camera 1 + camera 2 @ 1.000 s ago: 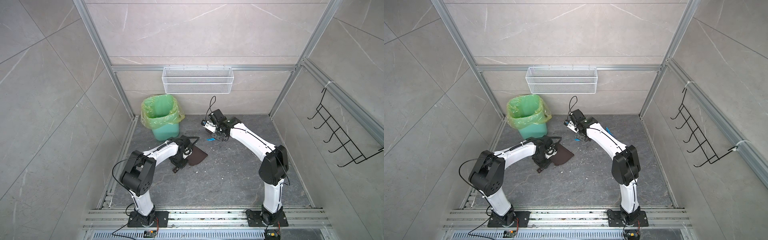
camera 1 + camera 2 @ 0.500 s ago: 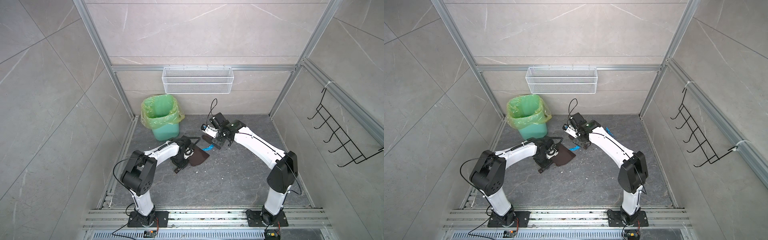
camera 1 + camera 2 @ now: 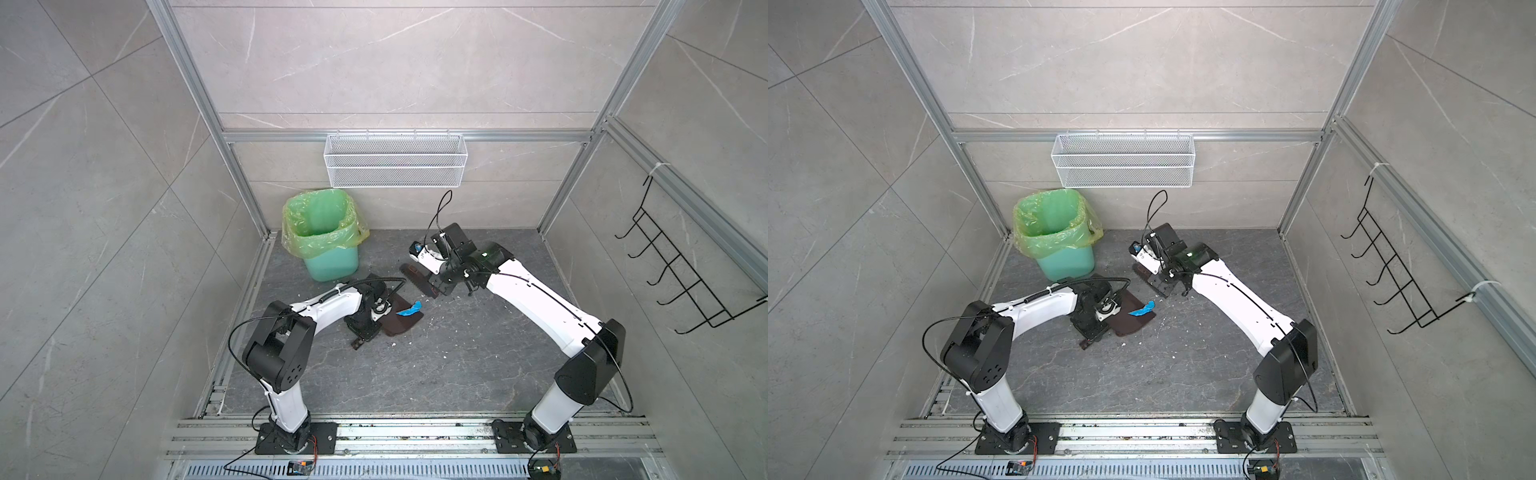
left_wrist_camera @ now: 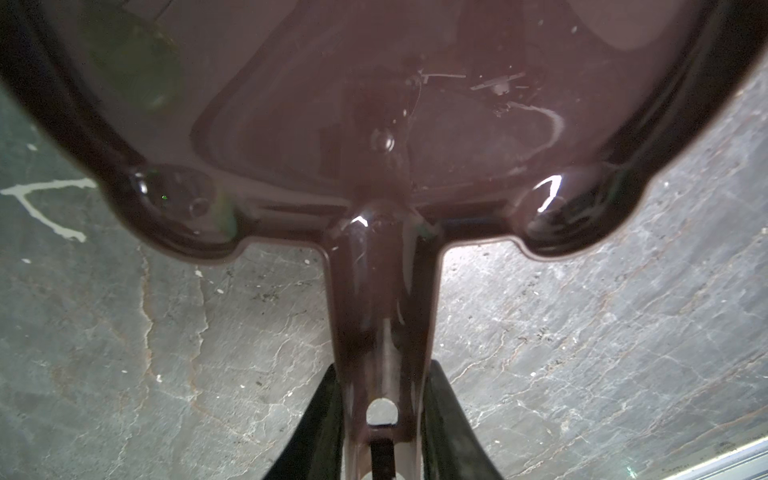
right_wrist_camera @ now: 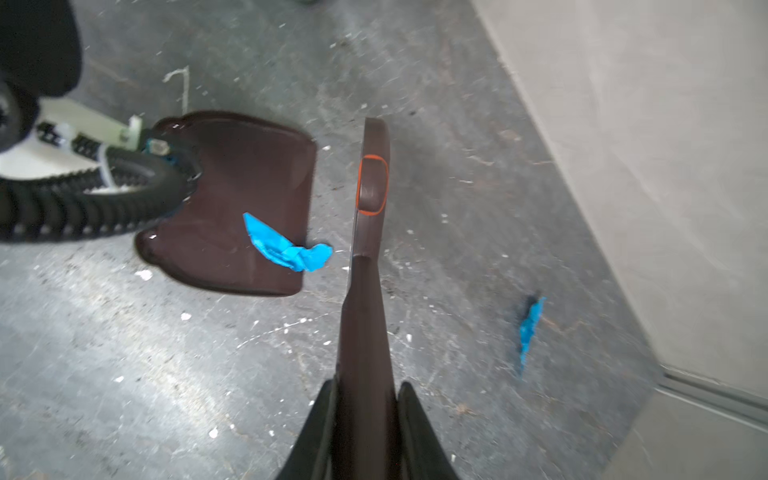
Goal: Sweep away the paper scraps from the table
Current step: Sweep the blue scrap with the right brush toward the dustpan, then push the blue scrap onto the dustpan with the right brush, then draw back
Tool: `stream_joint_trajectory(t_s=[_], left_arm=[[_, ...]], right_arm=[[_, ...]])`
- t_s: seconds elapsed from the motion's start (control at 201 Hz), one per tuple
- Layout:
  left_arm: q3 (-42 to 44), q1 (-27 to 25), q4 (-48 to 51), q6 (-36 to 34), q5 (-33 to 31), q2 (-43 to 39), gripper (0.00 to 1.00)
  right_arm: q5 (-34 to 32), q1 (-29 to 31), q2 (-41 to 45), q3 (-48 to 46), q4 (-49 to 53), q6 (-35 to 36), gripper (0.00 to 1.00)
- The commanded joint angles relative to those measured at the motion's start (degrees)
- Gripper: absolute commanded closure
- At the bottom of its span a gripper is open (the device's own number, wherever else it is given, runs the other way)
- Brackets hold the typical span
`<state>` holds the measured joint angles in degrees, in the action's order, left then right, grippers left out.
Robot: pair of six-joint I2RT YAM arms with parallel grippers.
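Clock read from table [image 3: 436, 374] middle, in both top views | 6: open floor between the arm bases | 10–11: bin [image 3: 330, 253] blocks | middle to 8: dustpan [image 3: 405, 326], left arm [image 3: 328, 305] | 12: brush [image 3: 417, 277] | 1–4: right arm [image 3: 540, 307] | dustpan–brush gap: narrow

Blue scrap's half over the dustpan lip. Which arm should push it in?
Right. The right end effector is shut on the brush, whose head is near the blue scrap at the dustpan lip. The left end effector grips the dustpan's handle, so it probably should just hold.
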<state>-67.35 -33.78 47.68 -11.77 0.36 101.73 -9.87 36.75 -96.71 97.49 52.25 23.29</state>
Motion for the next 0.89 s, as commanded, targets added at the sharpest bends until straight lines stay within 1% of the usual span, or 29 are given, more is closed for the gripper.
stream_joint_trajectory(t_s=[0.0, 0.08, 0.174, 0.254, 0.383, 0.533, 0.717, 0.837, 0.886], left_arm=[[-0.2, -0.3, 0.7, -0.1, 0.9, 1.4, 1.00], [-0.4, -0.4, 0.6, -0.1, 1.1, 1.6, 1.00], [-0.8, -0.5, 0.7, -0.1, 1.0, 2.2, 1.00], [-1.3, -0.8, 0.7, 0.0, 1.2, 2.5, 1.00], [-1.8, -1.0, 0.8, 0.0, 1.1, 3.1, 1.00], [-1.8, -1.2, 1.0, 0.3, 1.1, 3.3, 1.00], [-2.1, -1.2, 1.3, 0.1, 0.9, 3.5, 1.00], [-3.0, -1.3, 1.5, -0.1, 1.0, 4.1, 1.00], [-3.5, -1.3, 1.7, -0.2, 1.0, 4.3, 1.00]], right_arm=[[-7.9, 0.2, 0.5, 2.6, 0.9, -1.8, 1.00], [-10.9, 0.4, -0.6, 4.0, 3.7, -2.2, 1.00], [-10.0, 0.9, -1.1, 3.9, 4.9, -2.8, 1.00], [-6.4, 1.4, -1.1, 3.6, 5.3, -3.8, 1.00], [1.6, 2.0, -1.2, 2.0, 3.8, -6.7, 1.00], [4.5, 2.9, -2.0, -0.8, 2.8, -9.2, 1.00], [13.4, 3.2, -0.6, -2.9, 1.2, -12.5, 1.00], [17.6, 3.2, 1.2, -3.7, -0.5, -13.6, 1.00], [18.4, 3.2, 1.8, -3.7, -1.0, -14.1, 1.00]])
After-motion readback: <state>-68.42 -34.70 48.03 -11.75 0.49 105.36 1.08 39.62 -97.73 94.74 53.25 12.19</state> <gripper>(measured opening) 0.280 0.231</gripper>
